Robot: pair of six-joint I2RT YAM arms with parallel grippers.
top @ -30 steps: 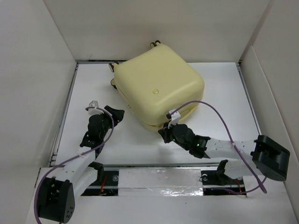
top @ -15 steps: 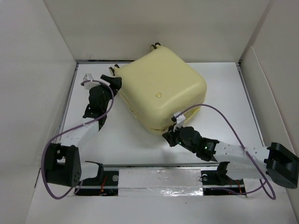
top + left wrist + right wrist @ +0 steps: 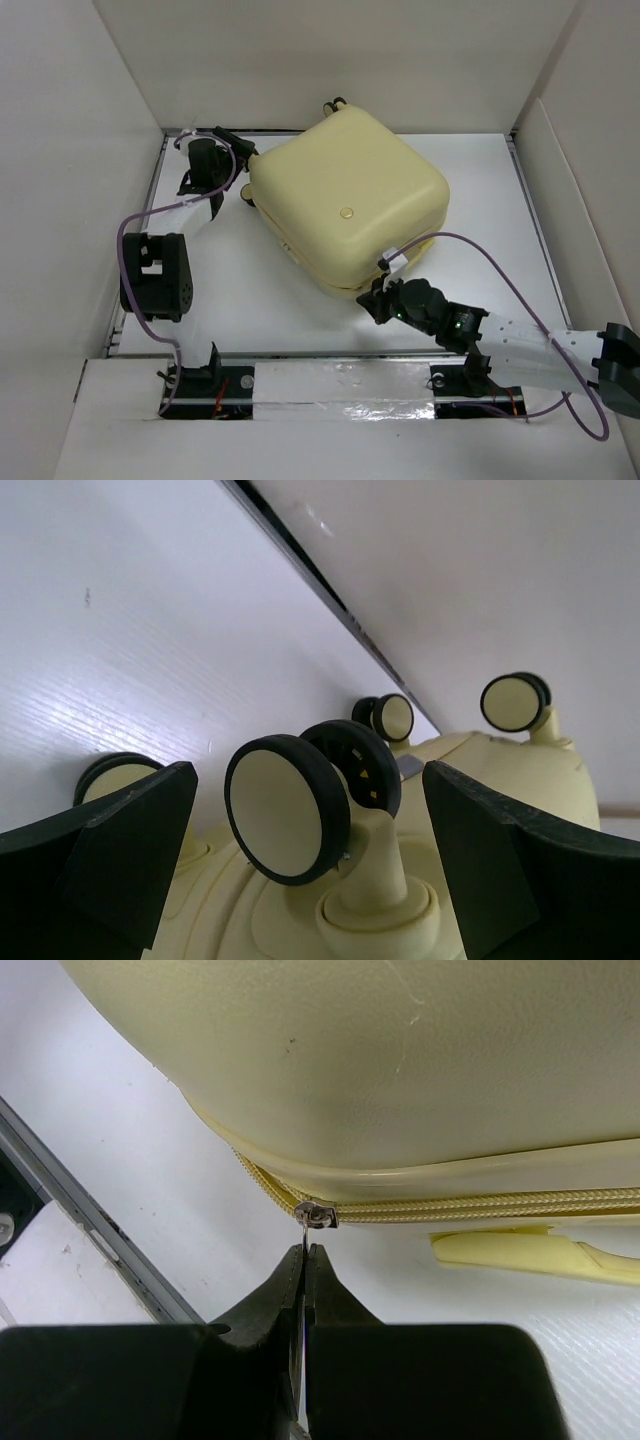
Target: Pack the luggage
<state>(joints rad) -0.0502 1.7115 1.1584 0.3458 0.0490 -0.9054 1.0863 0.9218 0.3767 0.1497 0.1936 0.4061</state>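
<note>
The pale-yellow luggage (image 3: 345, 200) lies closed and flat in the middle of the table, turned at an angle. My right gripper (image 3: 378, 297) is at its near corner, shut on the metal zipper pull (image 3: 317, 1215) of the yellow zipper (image 3: 480, 1205). My left gripper (image 3: 232, 158) is open at the suitcase's far-left corner, its fingers (image 3: 110, 855) straddling a cream-and-black caster wheel (image 3: 285, 808). Other wheels (image 3: 512, 701) show behind it.
White walls enclose the table on the left, back and right. A dark rail (image 3: 195, 132) runs along the back edge next to my left gripper. A yellow handle strip (image 3: 530, 1252) lies under the zipper line.
My left arm has swung from the near left up to the suitcase's far-left wheels. My right gripper has dragged the suitcase by the zipper pull towards the near right; the suitcase turned slightly.
</note>
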